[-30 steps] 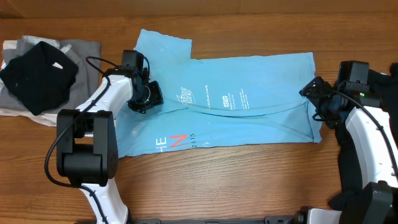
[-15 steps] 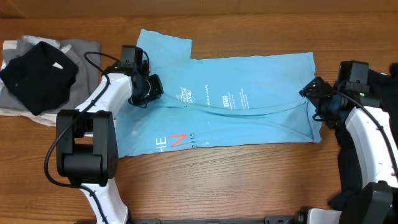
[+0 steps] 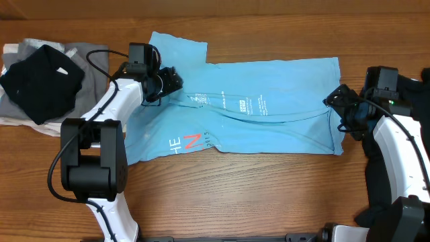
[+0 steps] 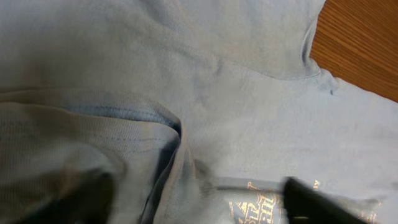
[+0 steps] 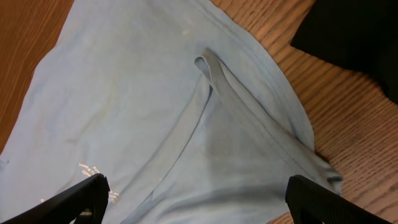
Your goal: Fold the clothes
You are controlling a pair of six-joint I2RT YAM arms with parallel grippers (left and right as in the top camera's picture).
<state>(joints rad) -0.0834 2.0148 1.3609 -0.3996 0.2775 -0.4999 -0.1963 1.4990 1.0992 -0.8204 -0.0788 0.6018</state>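
At far left, the black garment (image 3: 40, 77) lay heaped on a grey pile (image 3: 94, 57), well apart from the work. The left gripper (image 3: 171, 79), jaws spread and pinching nothing, hovered over the collar end of the light blue T-shirt (image 3: 269, 134). The shirt lay lengthwise across mid-table (image 3: 269, 202), with a near-left flap turned over and its lettering showing. The right gripper (image 3: 334, 102), jaws likewise spread, stood at the hem, far right. A good fold would probably call for pinching matching edges, then lifting and carrying them together to keep the crease straight.
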